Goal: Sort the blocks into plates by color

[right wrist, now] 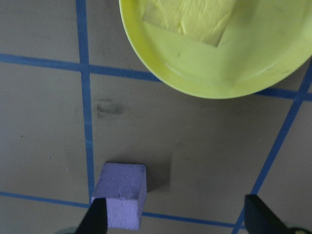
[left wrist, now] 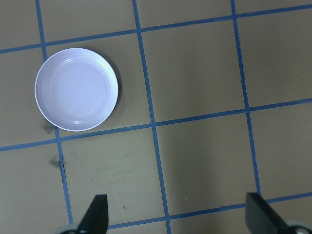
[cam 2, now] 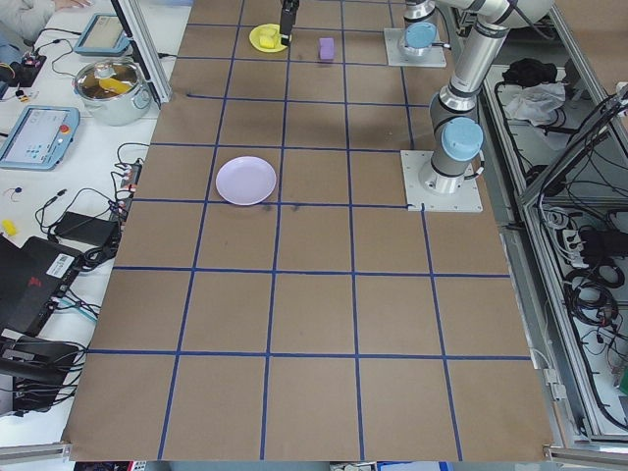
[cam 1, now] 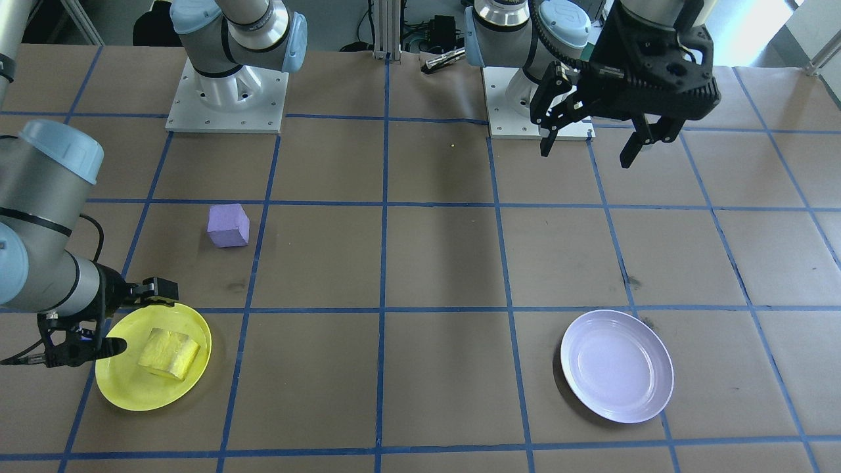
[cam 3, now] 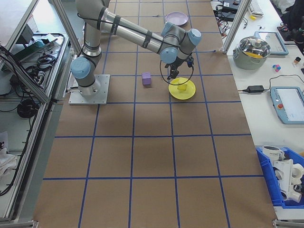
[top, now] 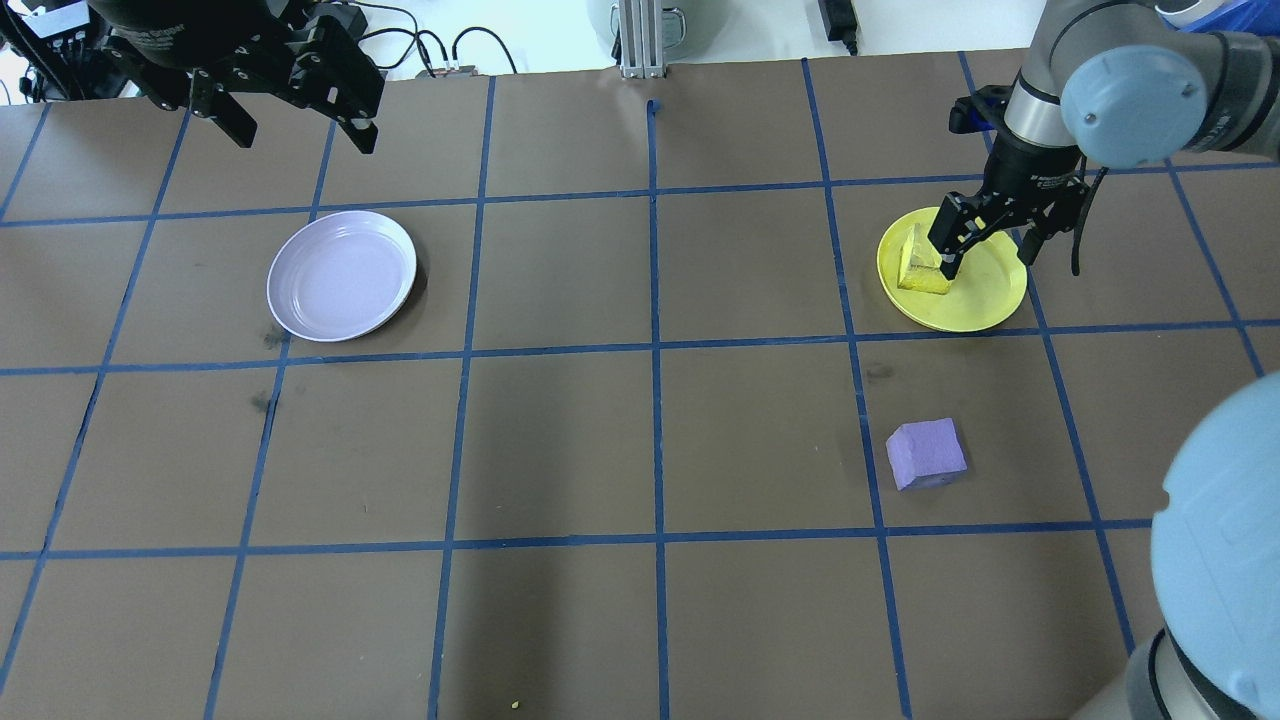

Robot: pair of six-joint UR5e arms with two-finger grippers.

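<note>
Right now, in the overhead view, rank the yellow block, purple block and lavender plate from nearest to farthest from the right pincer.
1. Yellow block: in the yellow plate, right beside the open right pincer.
2. Purple block: on the table, nearer the robot than that plate.
3. Lavender plate: empty, far across on the left arm's side.

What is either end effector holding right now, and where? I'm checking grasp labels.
Nothing. The right end effector is open above the yellow block; the left end effector is open and empty.
</note>
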